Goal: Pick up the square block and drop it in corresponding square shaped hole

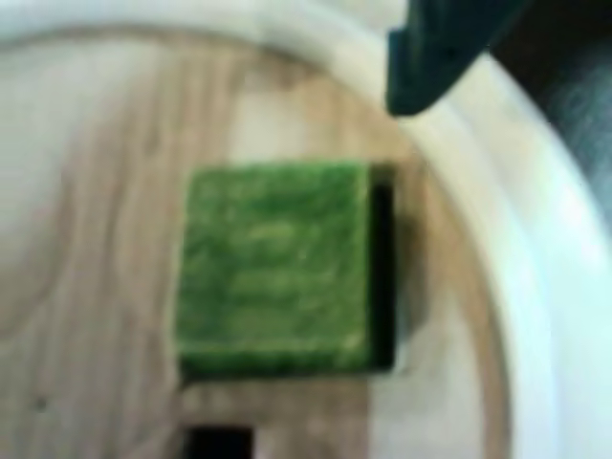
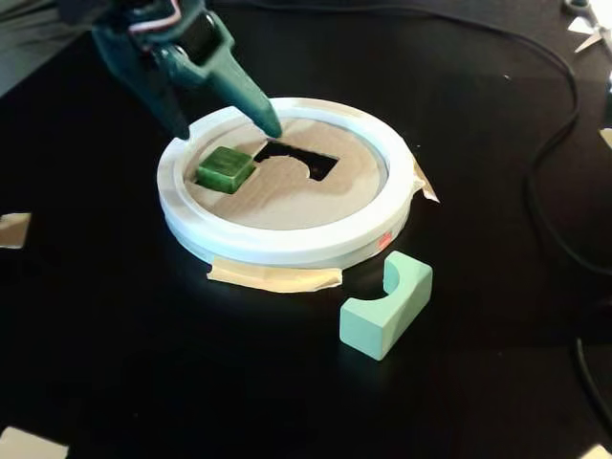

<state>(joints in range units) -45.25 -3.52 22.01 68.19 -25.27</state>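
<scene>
The green square block [image 2: 226, 168] sits at the left of the wooden disc [image 2: 287, 196], set in its square hole and standing proud of the surface. In the wrist view the block [image 1: 273, 268] fills the hole, with a dark gap [image 1: 382, 268] along its right side. My teal gripper [image 2: 225, 124] hangs open just above the block, one finger on each side, touching nothing. Only one fingertip [image 1: 421, 91] shows in the wrist view, at the top right over the white ring [image 1: 535, 249].
The white ring [image 2: 287, 244] around the disc is taped to the black table. An arch-shaped hole [image 2: 301, 158] lies open right of the block. A mint arch block [image 2: 382, 311] stands on the table in front. Cables [image 2: 555, 191] run along the right.
</scene>
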